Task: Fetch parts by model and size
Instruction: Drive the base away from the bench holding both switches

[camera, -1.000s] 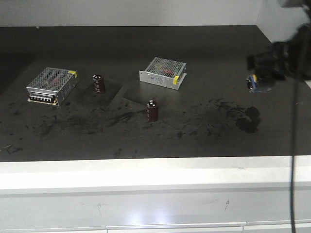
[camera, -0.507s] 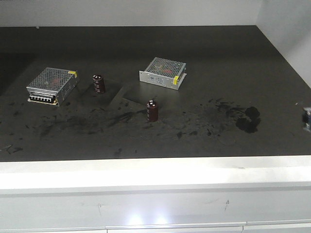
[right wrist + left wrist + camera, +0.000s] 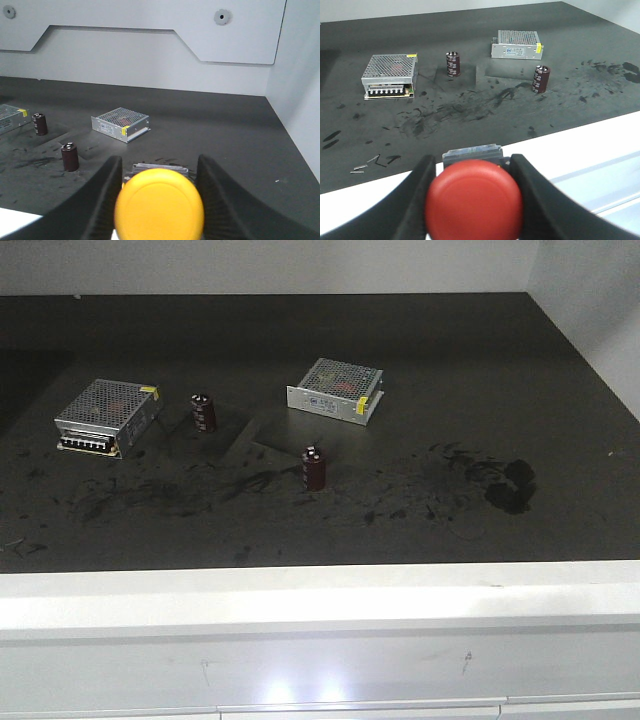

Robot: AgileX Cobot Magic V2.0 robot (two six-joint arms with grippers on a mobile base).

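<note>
The left gripper [image 3: 472,161] is closed to a narrow span on the red-capped push-button switch [image 3: 474,200]. Its two dark fingers [image 3: 420,200] hug either side of the mushroom cap. The cap faces back toward the wrist, and the grey edge of the base shows just beyond it, between the fingertips. Gripped from the sides like this, the round cap probably cannot roll out.

The right gripper [image 3: 159,162] holds the yellow-capped push-button switch [image 3: 159,205] the same way, flanked on both sides with the base edge peeking out past the cap.

Each switch is carried off the dark bench top [image 3: 470,115], not resting on it. The left gripper hangs over the white front ledge [image 3: 570,145].

What lies ahead of the grippers is left alone because it is the wrong kind of part:
- Well ahead of the left gripper are two silver perforated-metal boxes [image 3: 390,75] and two maroon capacitors [image 3: 452,64], standing upright and apart.
- Ahead and to the left of the right gripper are the same two boxes and two capacitors [image 3: 70,156].

The front view shows no arm and no switch on the bench. Both parts therefore look fetched, and what most likely remains is delivering them somewhere out of view
</note>
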